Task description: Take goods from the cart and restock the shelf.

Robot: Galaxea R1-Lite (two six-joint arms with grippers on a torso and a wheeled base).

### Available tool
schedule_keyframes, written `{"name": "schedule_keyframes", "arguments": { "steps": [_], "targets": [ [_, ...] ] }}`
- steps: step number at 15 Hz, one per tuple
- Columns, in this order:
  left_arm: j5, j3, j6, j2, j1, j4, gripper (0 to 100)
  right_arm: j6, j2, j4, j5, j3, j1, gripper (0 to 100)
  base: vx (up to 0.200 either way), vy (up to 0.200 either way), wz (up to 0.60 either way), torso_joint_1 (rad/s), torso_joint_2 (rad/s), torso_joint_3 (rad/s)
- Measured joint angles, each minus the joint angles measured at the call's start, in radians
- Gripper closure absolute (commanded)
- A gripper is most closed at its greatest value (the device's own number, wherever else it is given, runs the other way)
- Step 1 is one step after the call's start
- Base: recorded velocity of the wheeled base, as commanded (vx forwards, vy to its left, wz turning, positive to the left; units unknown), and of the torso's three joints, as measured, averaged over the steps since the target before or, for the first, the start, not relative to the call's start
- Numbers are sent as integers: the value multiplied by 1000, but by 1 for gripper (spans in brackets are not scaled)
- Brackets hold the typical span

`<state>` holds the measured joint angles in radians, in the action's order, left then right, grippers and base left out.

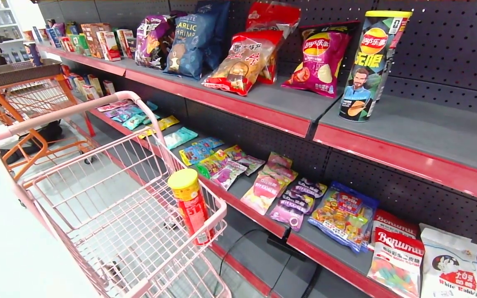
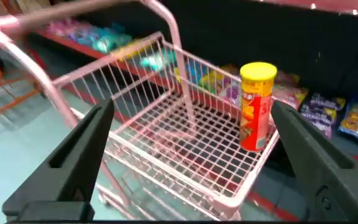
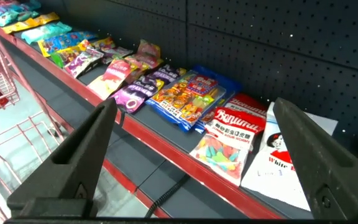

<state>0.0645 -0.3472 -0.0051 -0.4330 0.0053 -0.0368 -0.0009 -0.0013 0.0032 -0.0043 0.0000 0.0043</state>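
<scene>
Snack can (image 1: 191, 205), red with a yellow lid, stands upright in the corner of the pink cart (image 1: 73, 111) nearest the shelf (image 1: 259, 111). Your left pincer (image 2: 192, 107) hangs wide open and empty above the cart; your right pincer (image 3: 196, 106), equally agape, holds nothing over the candy bags (image 3: 191, 93) on the lower tier.

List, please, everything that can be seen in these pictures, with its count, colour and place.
pink cart: one, pink, before the shelf
canister: one, red with yellow lid, upright in the pink cart, at the corner near the shelf
orange cart: one, orange, behind the pink cart
shelf: one, grey boards with red edges
tall can: one, dark with yellow lid, upright on the upper board
snack bags: several, purple, blue, red, magenta, upper board
boxes: several, mixed colours, far end of the upper board
sweet packets: many, mixed colours, flat on the lower board
left pincer: black, open, facing the pink cart
right pincer: black, open, facing the lower board
</scene>
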Motion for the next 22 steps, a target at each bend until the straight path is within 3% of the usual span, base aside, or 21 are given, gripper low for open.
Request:
{"name": "schedule_keyframes", "arguments": {
  "steps": [3,6,8,11,15,22],
  "targets": [
    [63,-91,-6,-435,-10,-199,0,0,0,0,0,0,0,0,0,0,0,0,0,0],
    [149,-141,29,-830,-33,-449,0,-3,0,0,0,0,0,0,0,0,0,0,0,0],
    [225,-163,47,-1020,-94,-552,0,-3,0,0,0,0,0,0,0,0,0,0,0,0],
    [279,-196,57,-1209,-194,-619,0,-4,0,0,0,0,0,0,0,0,0,0,0,0],
    [295,-216,57,-1392,-246,-804,0,-5,0,0,0,0,0,0,0,0,0,0,0,0],
    [290,-289,57,-1533,-293,-821,0,-5,0,0,0,0,0,0,0,0,0,0,0,0]
  ]
}}
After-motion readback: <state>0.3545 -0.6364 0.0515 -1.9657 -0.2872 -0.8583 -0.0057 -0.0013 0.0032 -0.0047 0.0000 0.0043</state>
